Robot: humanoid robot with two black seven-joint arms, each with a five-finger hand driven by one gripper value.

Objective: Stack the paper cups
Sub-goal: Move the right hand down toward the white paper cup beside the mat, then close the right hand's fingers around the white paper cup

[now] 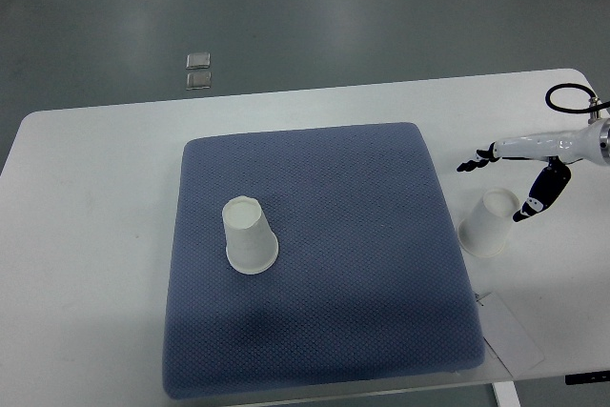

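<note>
One white paper cup (250, 235) stands upside down on the blue mat (324, 264), left of its middle. A second white paper cup (490, 223) stands upside down on the white table just off the mat's right edge. My right hand (510, 183) comes in from the right edge and hovers just above and to the right of that second cup. Its fingers (477, 159) are spread and the thumb (536, 199) hangs beside the cup. It holds nothing. The left arm does not show.
The white table (86, 235) bears the mat. A white paper tag (510, 335) lies by the mat's front right corner. Two small clear squares (198, 71) lie on the grey floor behind the table. A black cable loop (572, 100) sits at the right wrist.
</note>
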